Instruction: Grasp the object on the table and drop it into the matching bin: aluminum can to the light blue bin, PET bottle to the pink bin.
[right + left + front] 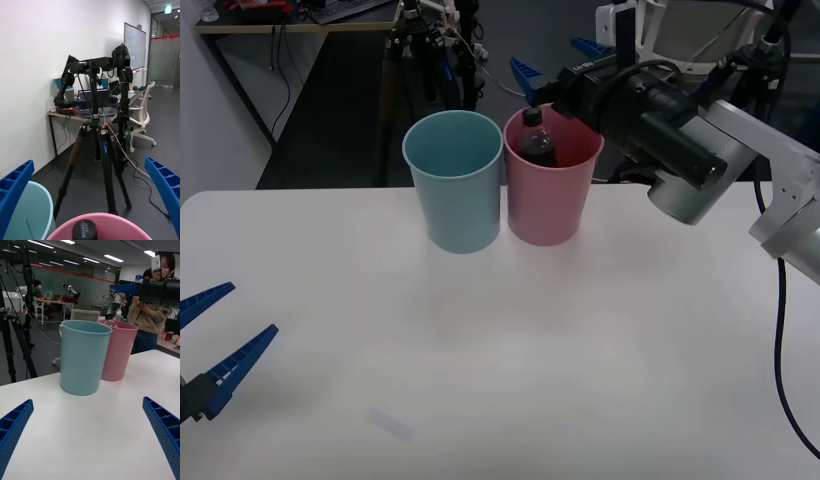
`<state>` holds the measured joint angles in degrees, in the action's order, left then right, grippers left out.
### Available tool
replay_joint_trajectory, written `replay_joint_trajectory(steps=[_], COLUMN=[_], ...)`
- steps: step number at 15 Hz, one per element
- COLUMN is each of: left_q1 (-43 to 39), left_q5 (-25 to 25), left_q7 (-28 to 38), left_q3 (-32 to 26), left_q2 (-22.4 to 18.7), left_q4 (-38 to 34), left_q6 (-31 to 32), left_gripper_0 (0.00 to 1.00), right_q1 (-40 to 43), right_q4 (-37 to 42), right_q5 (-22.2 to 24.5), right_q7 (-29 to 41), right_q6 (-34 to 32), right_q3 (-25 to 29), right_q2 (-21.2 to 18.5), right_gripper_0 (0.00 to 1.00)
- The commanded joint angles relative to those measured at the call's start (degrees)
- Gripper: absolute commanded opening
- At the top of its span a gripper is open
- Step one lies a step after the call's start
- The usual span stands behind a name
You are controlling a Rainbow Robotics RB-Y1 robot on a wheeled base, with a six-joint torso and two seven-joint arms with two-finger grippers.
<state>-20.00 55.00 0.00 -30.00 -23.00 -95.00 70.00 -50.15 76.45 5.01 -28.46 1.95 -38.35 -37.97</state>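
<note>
The PET bottle (537,141), dark with a black cap, is dropping upright into the pink bin (548,200), its cap (84,229) poking just above the rim (123,221). My right gripper (544,52) hovers above and behind the pink bin, open, with nothing between its blue fingers (165,187). The light blue bin (454,180) stands touching the pink one on its left. My left gripper (252,309) hovers open over the white table (480,350) at the near left, facing both bins (82,356).
A camera tripod (97,150) stands on the floor behind the table, beyond the bins. The two bins stand near the table's far edge. A person (150,318) stands behind the table near my right arm (161,290).
</note>
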Motion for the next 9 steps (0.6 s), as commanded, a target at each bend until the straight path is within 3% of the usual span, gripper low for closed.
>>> replay_joint_trajectory(steps=[1,6,9], left_q1=[0.00,0.00,0.00], left_q5=[0.00,0.00,0.00], left_q7=[0.00,0.00,0.00], left_q3=[0.00,0.00,0.00], left_q2=[0.00,0.00,0.00], left_q4=[0.00,0.00,0.00], left_q6=[0.00,0.00,0.00], left_gripper_0=[1.00,1.00,1.00], right_q1=[-0.04,0.05,0.93], right_q4=[0.10,0.63,2.65], right_q5=[-0.26,-0.61,-3.69], right_q7=[0.16,-0.28,-1.16], right_q6=[-0.01,-0.01,-2.30], right_q3=[0.20,0.47,0.47], right_q2=[0.00,-0.62,-3.08], right_gripper_0=[1.00,1.00,1.00])
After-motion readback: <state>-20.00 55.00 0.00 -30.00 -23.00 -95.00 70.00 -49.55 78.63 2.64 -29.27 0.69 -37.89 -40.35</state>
